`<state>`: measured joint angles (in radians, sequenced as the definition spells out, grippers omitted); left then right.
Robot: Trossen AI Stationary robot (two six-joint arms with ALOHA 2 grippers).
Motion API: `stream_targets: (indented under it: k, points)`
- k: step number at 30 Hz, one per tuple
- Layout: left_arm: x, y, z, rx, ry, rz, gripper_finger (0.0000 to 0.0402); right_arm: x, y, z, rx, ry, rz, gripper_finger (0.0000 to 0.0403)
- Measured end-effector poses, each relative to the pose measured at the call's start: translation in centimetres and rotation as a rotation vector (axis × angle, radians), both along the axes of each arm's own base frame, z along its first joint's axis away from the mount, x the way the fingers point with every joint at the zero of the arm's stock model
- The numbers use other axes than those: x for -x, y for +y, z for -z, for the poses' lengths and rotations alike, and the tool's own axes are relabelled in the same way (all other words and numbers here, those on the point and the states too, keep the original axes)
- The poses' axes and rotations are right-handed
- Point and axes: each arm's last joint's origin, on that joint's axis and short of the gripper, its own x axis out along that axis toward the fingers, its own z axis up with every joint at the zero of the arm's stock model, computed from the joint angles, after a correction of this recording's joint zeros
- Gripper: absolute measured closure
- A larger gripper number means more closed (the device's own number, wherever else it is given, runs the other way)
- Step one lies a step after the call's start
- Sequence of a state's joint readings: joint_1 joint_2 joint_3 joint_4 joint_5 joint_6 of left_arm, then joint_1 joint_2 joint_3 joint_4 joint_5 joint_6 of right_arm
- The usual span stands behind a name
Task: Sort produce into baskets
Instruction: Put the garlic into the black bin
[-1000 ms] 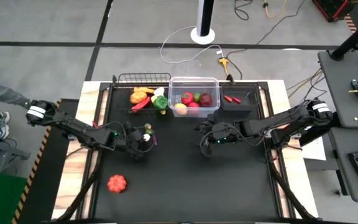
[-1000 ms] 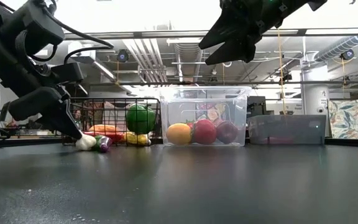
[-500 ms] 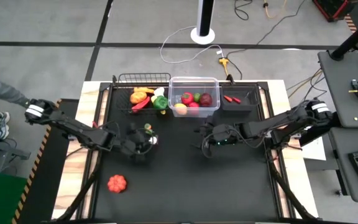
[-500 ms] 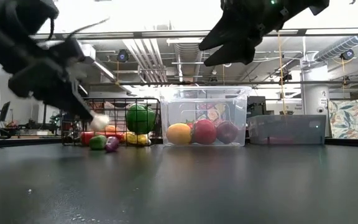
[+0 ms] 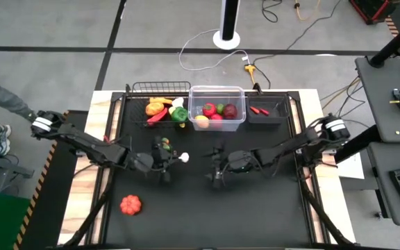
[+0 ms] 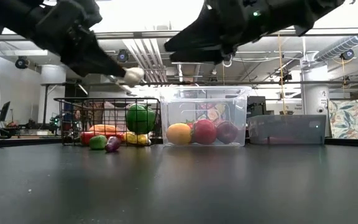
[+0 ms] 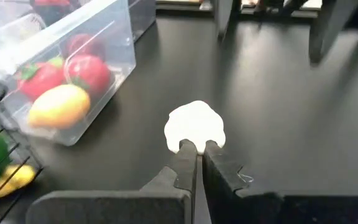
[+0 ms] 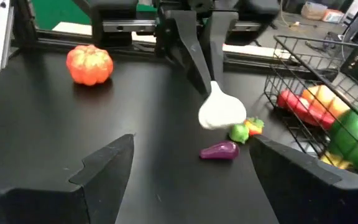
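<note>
Black counter (image 5: 255,208) carries everything; I place all by clear bin (image 5: 217,110) at its far edge. Wire basket (image 5: 160,107) touches bin on left, dark tray (image 5: 267,111) on right. Pumpkin (image 5: 130,204) well apart from bin, near front-left. Left tool (image 5: 177,159) front-left of bin, lifted, fingers together, clamped on white garlic (image 7: 194,126). Right tool (image 5: 216,173) in front of bin, fingers apart, empty, waiting. Step in hand, I judge: garlic carry. Next: I swing it to right tool, hand it over.
</note>
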<state>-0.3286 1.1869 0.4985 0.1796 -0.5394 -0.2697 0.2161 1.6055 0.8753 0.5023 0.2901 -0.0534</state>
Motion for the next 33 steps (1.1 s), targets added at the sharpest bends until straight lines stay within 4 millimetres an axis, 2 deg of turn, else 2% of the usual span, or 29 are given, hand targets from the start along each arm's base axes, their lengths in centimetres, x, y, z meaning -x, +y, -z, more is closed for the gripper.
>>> stream_targets:
  k: [9, 14, 19, 27, 33]
  points:
    - [-2.7, -1.0, 0.5, -0.002, 0.006, 0.005, 0.0401, -2.7, 0.4, 0.7, 0.047, 0.039, 0.066, 0.0092]
    - [-4.0, -1.5, 0.9, -0.011, 0.033, 0.003, 0.0401, -3.0, 0.4, 0.8, 0.063, 0.100, 0.070, 0.0092]
    - [-5.2, -2.0, 0.4, -0.012, 0.017, 0.011, 0.0401, -2.8, 0.4, 0.9, 0.062, 0.124, 0.072, 0.0092]
    - [-5.7, -2.3, 0.0, -0.026, 0.017, 0.024, 0.0401, -2.6, 0.3, 1.2, 0.058, 0.154, 0.098, 0.0095]
    - [-5.5, -2.3, -0.2, -0.028, 0.021, 0.025, 0.0401, -2.6, 0.3, 1.3, 0.060, 0.164, 0.103, 0.0118]
